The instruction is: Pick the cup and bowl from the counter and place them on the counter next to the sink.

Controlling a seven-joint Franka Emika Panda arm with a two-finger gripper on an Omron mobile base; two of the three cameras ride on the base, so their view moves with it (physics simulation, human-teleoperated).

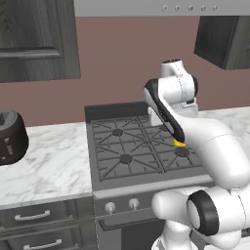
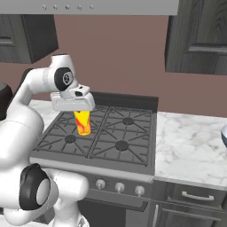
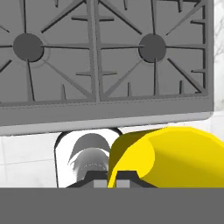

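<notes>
Cup (image 2: 83,122) hangs clamped beneath the end effector (image 2: 79,111), above the stove (image 2: 119,137).

One cup (image 2: 82,122), one bowl (image 2: 225,135) — four burners, several stove knobs (image 2: 119,187).

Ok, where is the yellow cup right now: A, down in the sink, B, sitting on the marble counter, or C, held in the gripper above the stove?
C: the gripper is shut on the cup, which hangs above the stove grates.

Even, shadowless, slightly soft render
</notes>
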